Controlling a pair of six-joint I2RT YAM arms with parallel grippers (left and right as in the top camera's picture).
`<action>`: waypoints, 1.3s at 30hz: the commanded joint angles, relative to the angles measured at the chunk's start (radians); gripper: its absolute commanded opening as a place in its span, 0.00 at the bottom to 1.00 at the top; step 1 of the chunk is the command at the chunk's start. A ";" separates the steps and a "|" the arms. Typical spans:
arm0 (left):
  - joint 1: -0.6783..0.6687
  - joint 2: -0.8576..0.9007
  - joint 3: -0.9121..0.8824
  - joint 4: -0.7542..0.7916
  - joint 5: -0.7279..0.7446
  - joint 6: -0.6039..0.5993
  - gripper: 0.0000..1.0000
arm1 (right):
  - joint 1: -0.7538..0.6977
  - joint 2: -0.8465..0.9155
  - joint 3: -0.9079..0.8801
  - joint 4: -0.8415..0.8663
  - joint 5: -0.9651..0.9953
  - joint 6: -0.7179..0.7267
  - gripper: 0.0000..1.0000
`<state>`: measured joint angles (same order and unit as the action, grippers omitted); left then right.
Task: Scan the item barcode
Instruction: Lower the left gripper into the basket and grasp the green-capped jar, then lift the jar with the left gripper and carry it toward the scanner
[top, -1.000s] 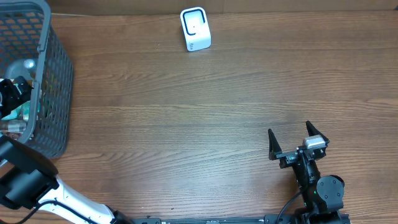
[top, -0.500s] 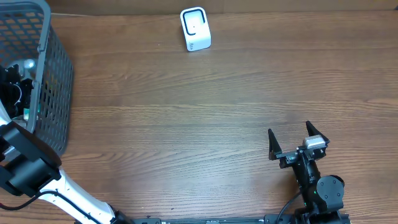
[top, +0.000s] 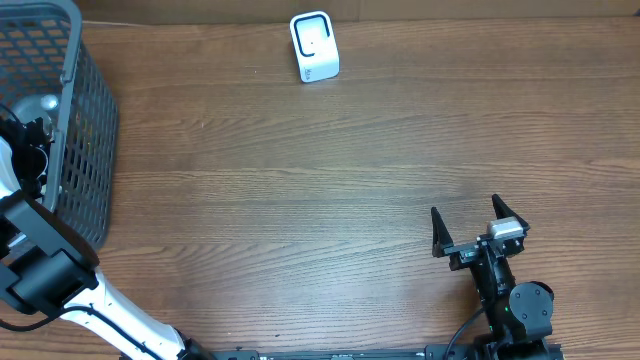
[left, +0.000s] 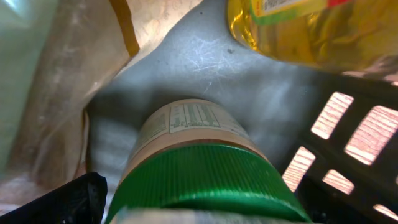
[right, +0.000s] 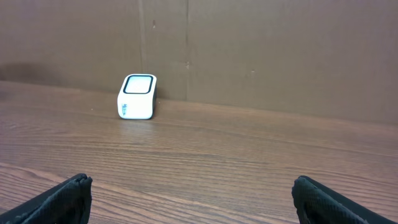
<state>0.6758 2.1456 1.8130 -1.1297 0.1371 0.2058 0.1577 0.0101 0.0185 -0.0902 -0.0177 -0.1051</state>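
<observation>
In the left wrist view a jar with a ribbed green lid and a pale printed label lies on the basket floor. My left gripper stands open around the lid. One dark finger shows at the lower left with a gap to the lid; the other is barely seen. From overhead, the left arm reaches into the grey mesh basket. The white scanner stands at the table's far edge, also seen as a small white box. My right gripper rests open and empty near the front edge.
Inside the basket, a yellow oil bottle lies beyond the jar and a brown crinkled bag lies to its left. The dark mesh wall is close on the right. A brown wall backs the table behind the scanner.
The left arm has shifted inside the basket and sunk lower among the items. The right arm has not moved.
</observation>
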 joint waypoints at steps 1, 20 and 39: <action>-0.008 0.012 -0.015 0.009 0.010 -0.011 0.84 | -0.001 -0.007 -0.010 0.006 0.013 0.003 1.00; -0.016 -0.055 0.898 -0.360 0.003 -0.234 0.47 | -0.001 -0.007 -0.010 0.006 0.013 0.003 1.00; -0.751 -0.175 1.018 -0.560 0.010 -0.339 0.35 | -0.001 -0.007 -0.010 0.006 0.013 0.003 1.00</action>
<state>0.0566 1.9587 2.8300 -1.6882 0.1532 -0.0990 0.1577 0.0101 0.0185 -0.0902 -0.0177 -0.1047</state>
